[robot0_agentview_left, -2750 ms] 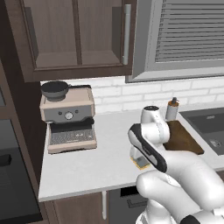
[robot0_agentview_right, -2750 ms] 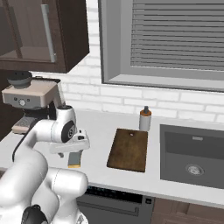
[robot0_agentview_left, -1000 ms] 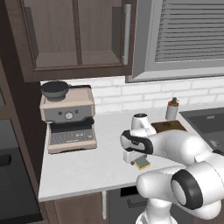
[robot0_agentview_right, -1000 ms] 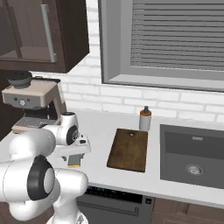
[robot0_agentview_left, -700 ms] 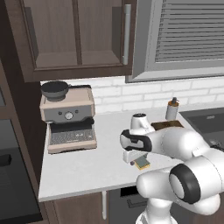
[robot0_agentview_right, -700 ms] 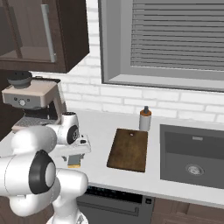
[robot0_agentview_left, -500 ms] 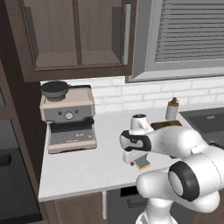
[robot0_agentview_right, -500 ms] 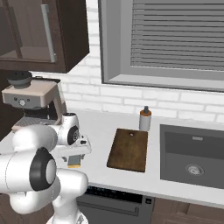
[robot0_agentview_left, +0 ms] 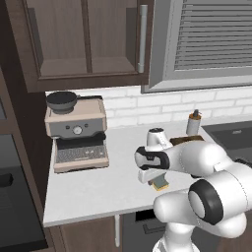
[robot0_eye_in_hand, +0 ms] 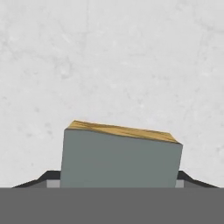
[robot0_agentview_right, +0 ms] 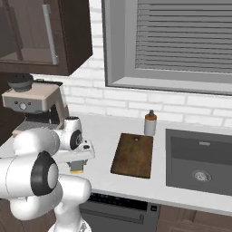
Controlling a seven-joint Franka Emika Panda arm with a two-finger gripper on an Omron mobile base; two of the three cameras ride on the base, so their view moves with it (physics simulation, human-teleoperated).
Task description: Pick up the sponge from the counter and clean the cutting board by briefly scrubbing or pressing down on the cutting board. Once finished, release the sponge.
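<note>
Gripping the grey-topped, yellow-based sponge (robot0_eye_in_hand: 120, 158) block, the gripper (robot0_agentview_left: 156, 181) sits low over the speckled pale counter (robot0_agentview_left: 103, 189); wooden cutting board (robot0_agentview_right: 133, 155), soap bottle (robot0_agentview_right: 150, 123) and espresso machine (robot0_agentview_left: 78, 133) stand apart

The left base view looks forward and down from behind the arm, arm at lower right. The right base view mirrors it, arm at lower left. Both share the counter (robot0_agentview_left: 113, 162) (robot0_agentview_right: 106, 131), the cutting board (robot0_agentview_right: 133, 155) and the sponge (robot0_agentview_left: 160, 185) (robot0_agentview_right: 76, 167). The hand view faces the counter (robot0_eye_in_hand: 131, 57) closely, with the sponge (robot0_eye_in_hand: 120, 157) at bottom centre.
</note>
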